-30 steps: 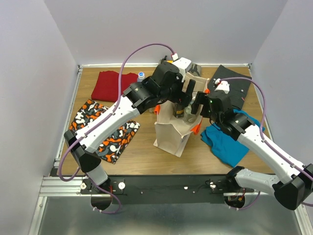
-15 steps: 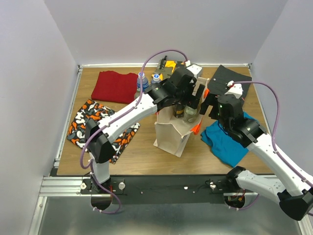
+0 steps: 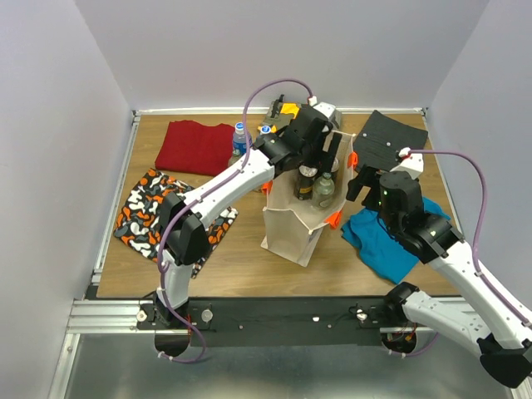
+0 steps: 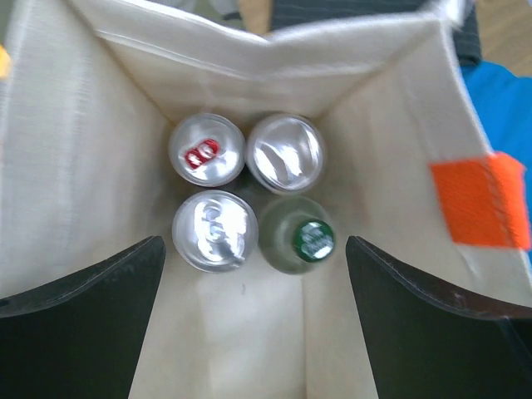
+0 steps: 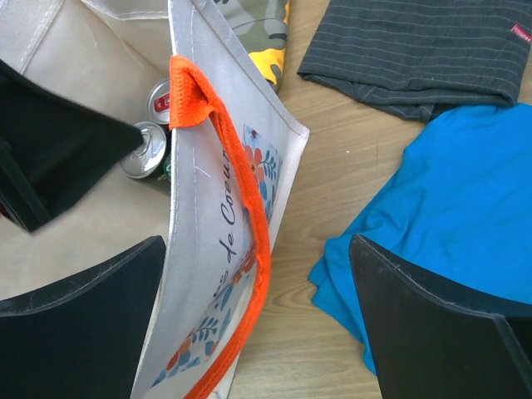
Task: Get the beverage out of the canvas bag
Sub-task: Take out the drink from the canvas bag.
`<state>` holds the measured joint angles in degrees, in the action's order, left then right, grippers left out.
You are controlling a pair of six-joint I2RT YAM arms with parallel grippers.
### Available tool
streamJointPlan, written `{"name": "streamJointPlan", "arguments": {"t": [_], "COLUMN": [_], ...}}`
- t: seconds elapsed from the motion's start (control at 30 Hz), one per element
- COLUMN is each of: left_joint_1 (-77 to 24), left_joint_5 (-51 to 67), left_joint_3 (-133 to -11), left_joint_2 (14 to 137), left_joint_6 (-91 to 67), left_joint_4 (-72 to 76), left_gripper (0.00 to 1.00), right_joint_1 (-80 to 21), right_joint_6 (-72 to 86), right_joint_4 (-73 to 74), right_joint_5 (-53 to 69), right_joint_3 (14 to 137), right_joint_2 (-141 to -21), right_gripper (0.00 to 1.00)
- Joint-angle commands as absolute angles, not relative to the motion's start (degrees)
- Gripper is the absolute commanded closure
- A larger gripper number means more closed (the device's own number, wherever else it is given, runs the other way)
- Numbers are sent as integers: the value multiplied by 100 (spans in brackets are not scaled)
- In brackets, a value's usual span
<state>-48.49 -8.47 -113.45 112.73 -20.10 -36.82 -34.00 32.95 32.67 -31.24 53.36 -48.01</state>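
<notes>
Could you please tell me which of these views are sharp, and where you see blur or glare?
Left wrist view: slightly soft overall, the orange handle smeared, and the can tops washed out by glare. Right wrist view: sharp, the lettering on the canvas bag legible. Top view: evenly lit, soft shadows only.

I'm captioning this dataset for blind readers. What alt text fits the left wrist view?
Looking straight down into the open canvas bag: three silver cans and one green-capped bottle stand in a two-by-two cluster at the bottom. The left gripper, open, frames the lower corners.
</notes>
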Motion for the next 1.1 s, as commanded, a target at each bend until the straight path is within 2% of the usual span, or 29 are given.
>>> {"name": "streamJointPlan", "arguments": {"t": [0.0,0.2,0.37,0.47,0.73,1.07], "left_joint_1": [-4650,-4579,-4579,-4588,-4579,-4623], "left_joint_5": [-1142,-1143,-1081,-1072,-985,-870], "left_joint_3": [-11189,-11249,-11224,-11197,-11083,-10977], "left_joint_2": [11136,11276,11329,11338,11408,11549], "left_joint_6": [-2258,-2364,-2417,-2434,-2479,-2487], "left_joint_4": [-3410,-3559,-3639,-3665,-3718,-3718], "left_gripper": [1,2,4,10,11,17], "right_joint_1": [-3375,-3375,-3366,-3375,-3375,-3375], "right_joint_6": [3200,3164,3138,3173,3208,3243], "right_joint_4": [3287,3252,3243,3261,3269,3278], "right_joint_5": [-3524,-3489,-3524,-3533,-3454,-3428], "right_joint_3": [5555,5555,5493,5467,5432,5317], "right_joint_2": [-4869,-4817,-4764,-4746,-4737,-4649], "right_gripper": [0,0,0,0,0,0]}}
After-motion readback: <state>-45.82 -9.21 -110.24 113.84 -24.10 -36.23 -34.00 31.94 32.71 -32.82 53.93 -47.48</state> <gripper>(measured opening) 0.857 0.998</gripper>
